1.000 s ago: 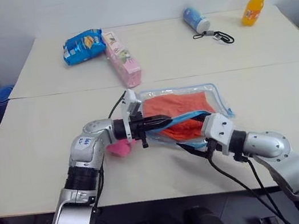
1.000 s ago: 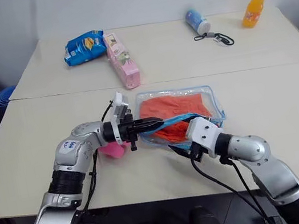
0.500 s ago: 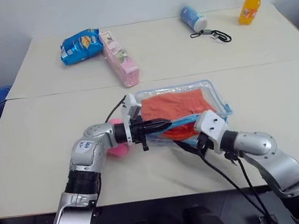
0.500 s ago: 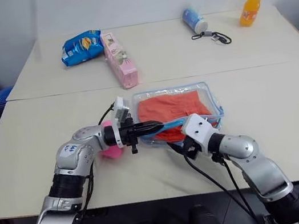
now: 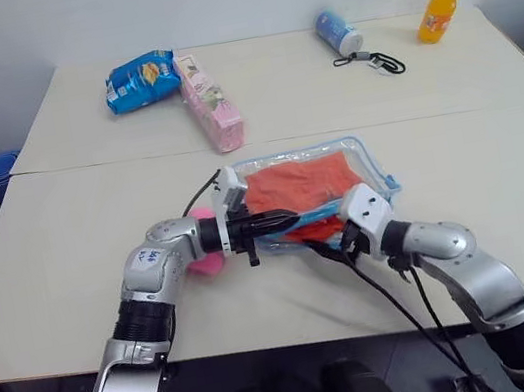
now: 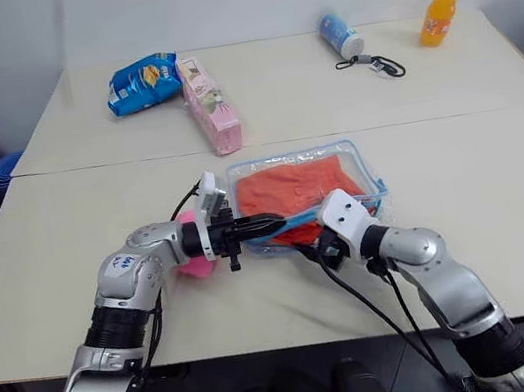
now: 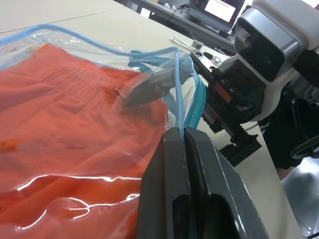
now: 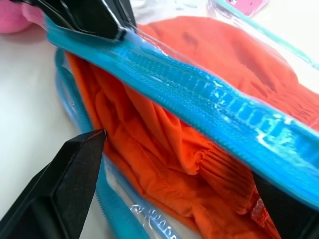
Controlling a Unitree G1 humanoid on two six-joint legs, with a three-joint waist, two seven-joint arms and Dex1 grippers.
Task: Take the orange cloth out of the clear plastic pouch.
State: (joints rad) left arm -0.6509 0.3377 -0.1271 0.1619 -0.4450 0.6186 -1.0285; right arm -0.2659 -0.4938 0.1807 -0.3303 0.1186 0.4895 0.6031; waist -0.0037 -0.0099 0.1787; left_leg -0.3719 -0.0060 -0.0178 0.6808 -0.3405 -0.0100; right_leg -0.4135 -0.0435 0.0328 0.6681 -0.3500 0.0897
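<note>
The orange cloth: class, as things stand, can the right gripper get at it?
Probably yes. The left gripper holds the clear plastic pouch open by its upper zipper edge, and the open right gripper faces the bare orange cloth inside.

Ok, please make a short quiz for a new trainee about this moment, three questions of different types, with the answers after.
1. True or false: the orange cloth is already fully out of the clear plastic pouch.
2. What does the left gripper hold? A) the pouch's blue zipper edge B) the blue snack bag C) nothing
3. Fill in: the right gripper has its jaws ____ at the pouch's mouth.

Key
1. False: the cloth lies inside the pouch.
2. A: its jaws are shut on the edge.
3. open, one finger beside the cloth's folds.
</note>
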